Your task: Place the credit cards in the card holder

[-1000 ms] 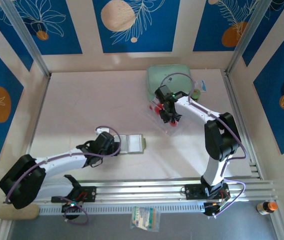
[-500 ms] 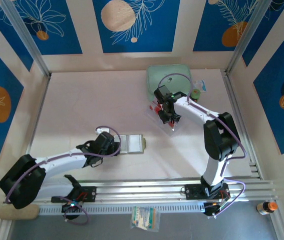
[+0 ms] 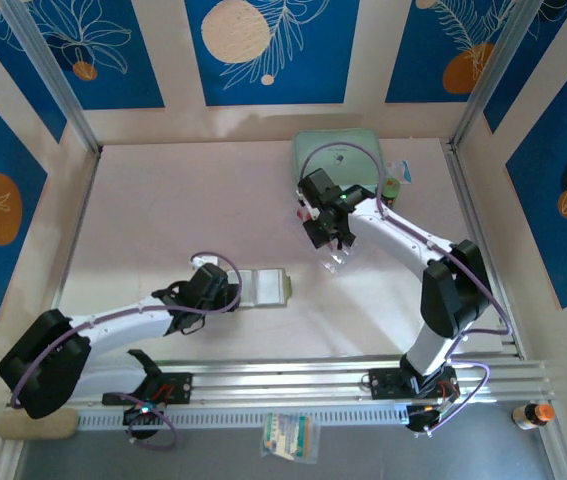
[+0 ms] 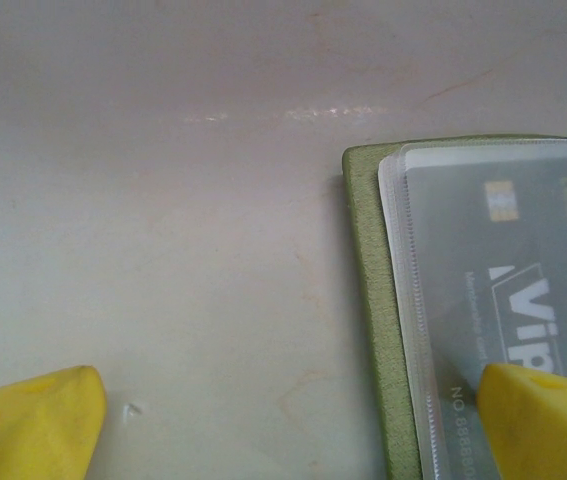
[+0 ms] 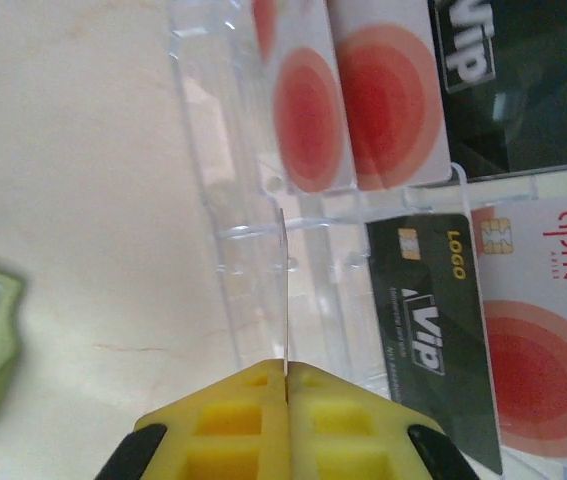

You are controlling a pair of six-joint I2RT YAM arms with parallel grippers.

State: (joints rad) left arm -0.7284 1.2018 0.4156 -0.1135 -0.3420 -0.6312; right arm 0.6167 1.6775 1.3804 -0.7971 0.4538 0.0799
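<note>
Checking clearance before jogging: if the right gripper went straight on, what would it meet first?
Probably the clear tray: the right gripper, shut on a credit card held edge-on, points at its divider wall, though depth is unclear.

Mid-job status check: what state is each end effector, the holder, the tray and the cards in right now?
card holder: open, lying flat, sleeved card inside.
left end effector: open, one finger over the card holder.
right end effector: shut on held card.
held card: edge-on, above clear tray.
clear tray: loose cards leaning in it.
</note>
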